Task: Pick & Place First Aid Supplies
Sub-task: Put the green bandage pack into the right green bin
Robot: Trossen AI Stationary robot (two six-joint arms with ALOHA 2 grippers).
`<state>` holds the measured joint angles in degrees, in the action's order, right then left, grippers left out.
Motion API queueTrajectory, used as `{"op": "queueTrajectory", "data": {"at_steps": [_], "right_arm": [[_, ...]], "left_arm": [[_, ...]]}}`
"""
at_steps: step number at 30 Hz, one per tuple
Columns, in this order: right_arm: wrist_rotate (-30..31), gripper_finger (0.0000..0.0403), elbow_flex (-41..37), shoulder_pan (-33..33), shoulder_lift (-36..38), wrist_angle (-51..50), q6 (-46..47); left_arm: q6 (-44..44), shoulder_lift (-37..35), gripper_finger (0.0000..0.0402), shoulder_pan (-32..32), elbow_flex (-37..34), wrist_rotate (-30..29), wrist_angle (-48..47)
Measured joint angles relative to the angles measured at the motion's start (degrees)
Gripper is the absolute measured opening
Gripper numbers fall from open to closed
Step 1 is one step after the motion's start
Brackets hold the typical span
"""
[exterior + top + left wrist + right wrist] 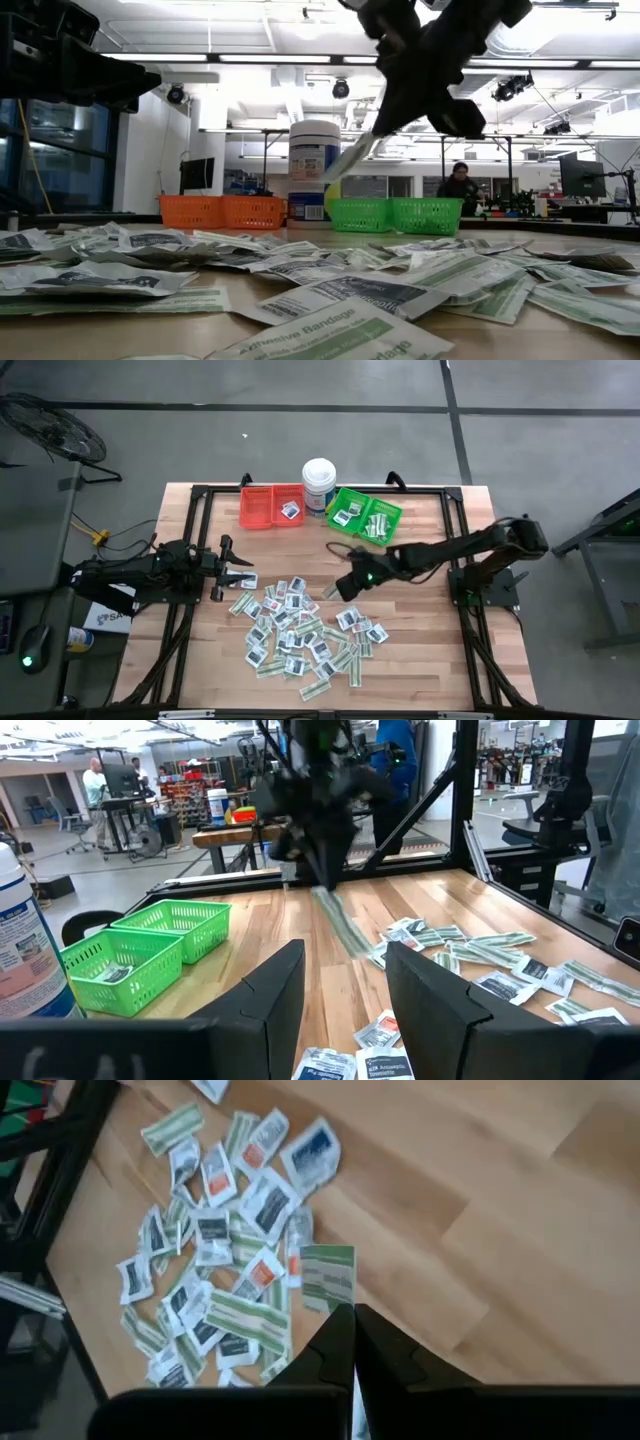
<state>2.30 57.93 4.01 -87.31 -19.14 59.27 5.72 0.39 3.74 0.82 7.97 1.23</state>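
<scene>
The first aid supplies lie in a loose pile of small flat packets on the wooden table, square white ones mixed with green-and-white strips. My right gripper hangs above the pile's far right side, shut on one green-and-white strip, which also shows in the low view. My left gripper waits level at the table's left, open, with nothing between its fingers. My right gripper pinches one short end of the strip between its two fingers. The fingers slant down from the table's right side and lie along the strip. The strip sticks out past the fingertips, tilted downward, lifted clear of the table and the pile.
At the far edge stand a red bin, a tall white tub and a green bin, both bins with a few packets inside. A black frame runs around the tabletop. Bare wood lies between pile and bins.
</scene>
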Motion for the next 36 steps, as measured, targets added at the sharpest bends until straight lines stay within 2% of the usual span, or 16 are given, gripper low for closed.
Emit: {"op": "queueTrajectory", "data": {"at_steps": [11,19,26,36], "right_arm": [[-6.26,0.0000,0.02,-10.83,10.83,-11.56,-18.78],[-11.19,0.0000,0.04,-18.56,13.95,-19.54,-29.78],[-14.71,0.0000,0.04,-25.40,13.92,-21.21,-35.44],[-13.96,0.0000,0.04,-36.11,13.92,-23.49,-36.80]], "left_arm": [[0.00,0.02,0.0140,-0.01,0.00,-0.20,0.00],[0.00,0.02,0.0140,-0.01,0.00,-0.17,0.00],[0.00,0.02,0.0140,0.01,0.00,-0.15,0.00],[0.00,0.01,0.0140,0.01,0.00,-0.11,0.00]]}}
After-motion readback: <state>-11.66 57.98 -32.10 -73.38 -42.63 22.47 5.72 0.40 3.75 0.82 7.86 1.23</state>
